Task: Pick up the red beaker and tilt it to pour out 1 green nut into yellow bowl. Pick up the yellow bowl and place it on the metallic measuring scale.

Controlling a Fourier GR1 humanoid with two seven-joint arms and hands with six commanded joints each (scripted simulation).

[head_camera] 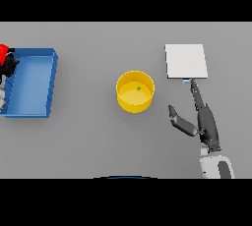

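The yellow bowl (pixel 135 91) stands on the table's middle with a small green nut (pixel 139 88) inside it. Right of it lies the flat metallic measuring scale (pixel 185 61). My right hand (pixel 203 119) is below the scale and to the bowl's right, open, its fingers straight and pointing toward the scale's near edge, thumb spread toward the bowl; it holds nothing. At the far left edge the red beaker (pixel 4 51) shows only partly, with my left hand (pixel 9 65) dark against it, curled round it over the blue tray.
A blue tray (pixel 50 85) sits at the left side of the table, its right wall well clear of the bowl. A gap of bare grey table lies between the bowl and the scale.
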